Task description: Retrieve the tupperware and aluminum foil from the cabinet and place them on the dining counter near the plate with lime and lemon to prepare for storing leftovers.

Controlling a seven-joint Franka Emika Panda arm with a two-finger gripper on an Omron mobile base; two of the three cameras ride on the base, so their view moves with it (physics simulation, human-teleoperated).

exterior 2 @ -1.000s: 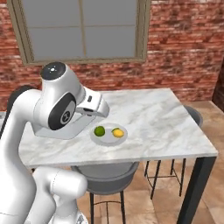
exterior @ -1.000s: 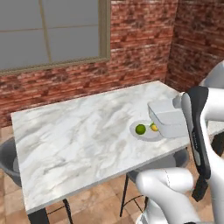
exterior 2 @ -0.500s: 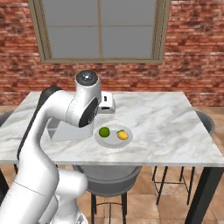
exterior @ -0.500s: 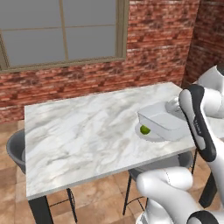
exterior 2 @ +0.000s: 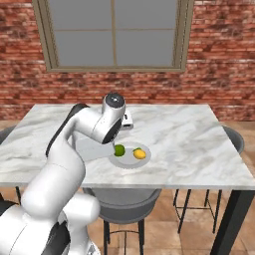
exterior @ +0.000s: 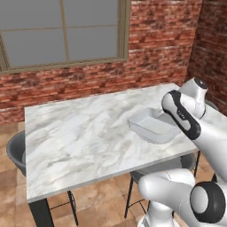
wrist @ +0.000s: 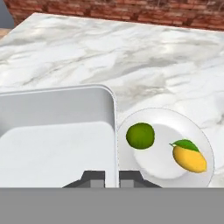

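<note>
My gripper is shut on the right rim of the tupperware, a shallow whitish container that hangs low over the dining counter. Just right of it the round grey plate holds the green lime and the yellow lemon. From the left base view the tupperware sits beside my forearm above the marble top. The right base view shows the lime and lemon on the plate, with the tupperware mostly behind my arm. The aluminum foil and the cabinet are out of view.
Dark round stools stand under the counter, one at its left end, one in front and one at the right end. A brick wall with a wide window runs behind the counter.
Both base views have shifted as the base moved along the counter. The tupperware stays in my shut gripper and now sits beside the plate on the plate's left.
</note>
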